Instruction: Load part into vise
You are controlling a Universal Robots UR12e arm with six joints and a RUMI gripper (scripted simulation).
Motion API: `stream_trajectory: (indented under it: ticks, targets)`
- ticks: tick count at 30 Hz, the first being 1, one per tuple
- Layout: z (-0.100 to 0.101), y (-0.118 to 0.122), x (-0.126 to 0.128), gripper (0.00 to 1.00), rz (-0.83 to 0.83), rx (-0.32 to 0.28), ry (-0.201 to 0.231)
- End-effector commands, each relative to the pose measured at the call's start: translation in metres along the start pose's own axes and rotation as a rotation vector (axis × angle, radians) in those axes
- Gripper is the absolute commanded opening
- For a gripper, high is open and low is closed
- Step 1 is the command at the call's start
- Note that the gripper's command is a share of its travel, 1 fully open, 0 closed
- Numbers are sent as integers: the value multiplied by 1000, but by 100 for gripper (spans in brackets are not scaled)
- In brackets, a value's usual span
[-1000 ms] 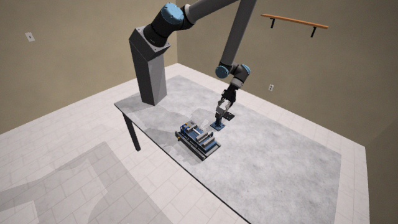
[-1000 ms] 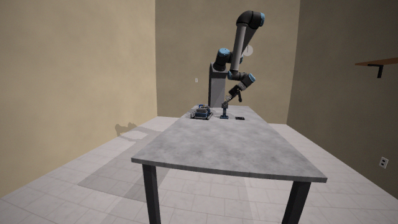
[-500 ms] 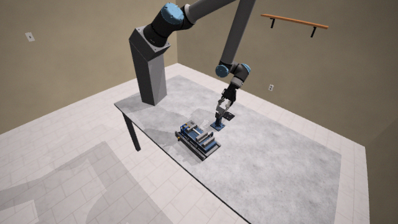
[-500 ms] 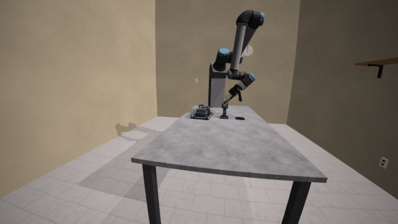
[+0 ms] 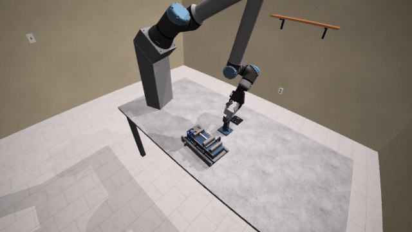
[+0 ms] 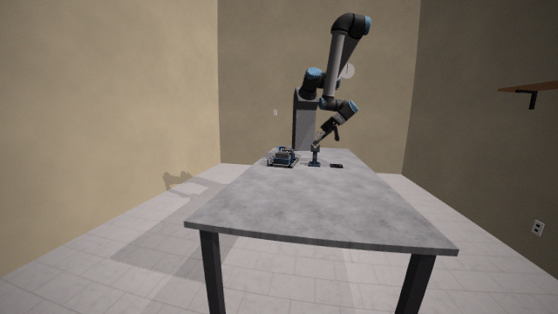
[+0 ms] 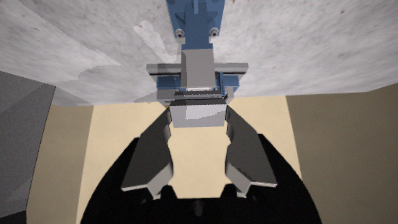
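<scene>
The jaws (image 5: 230, 113) (image 6: 316, 141) (image 7: 198, 114) are clenched on the grey block (image 5: 229, 111) (image 7: 198, 115), gripping it from two opposite sides, tilted, right over the blue stand (image 5: 225, 130) (image 6: 314, 164) (image 7: 196, 25). The vise (image 5: 206, 146) (image 6: 282, 160) sits beside the stand on the bench (image 5: 273, 161) (image 6: 323, 201), its two jaw blocks apart. The black plate (image 5: 237, 120) (image 6: 336, 166) lies on the stand's other side.

Beyond the gripper (image 5: 230, 113) (image 6: 317, 141) (image 7: 198, 107), which has black housing and pale grey, angular finger pieces with dark flat faces, the wrist (image 5: 249, 74) (image 6: 342, 112) is dark charcoal with round light-blue caps and a grey ring nearest the gripper. Farther from it, smooth grey tubes (image 5: 247, 35) (image 6: 335, 65) form the long links. Farthest away, a blue-capped black shoulder (image 5: 167, 27) (image 6: 310, 83) tops a square-sided grey pedestal (image 5: 151, 77) (image 6: 304, 126) with small dark screws on its top plate.
</scene>
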State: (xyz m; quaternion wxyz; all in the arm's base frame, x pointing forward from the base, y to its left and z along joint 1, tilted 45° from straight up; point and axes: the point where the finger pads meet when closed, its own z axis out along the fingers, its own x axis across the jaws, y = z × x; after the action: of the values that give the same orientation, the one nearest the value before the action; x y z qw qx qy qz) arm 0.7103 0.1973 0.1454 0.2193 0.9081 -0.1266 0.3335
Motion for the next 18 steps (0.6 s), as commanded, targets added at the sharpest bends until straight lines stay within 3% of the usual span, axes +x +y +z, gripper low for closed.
stream_trajectory:
  ticks: [1, 18]
  targets:
    - [-2, 1, 0, 0, 0, 0, 1]
    - [-6, 6, 0, 0, 0, 0, 1]
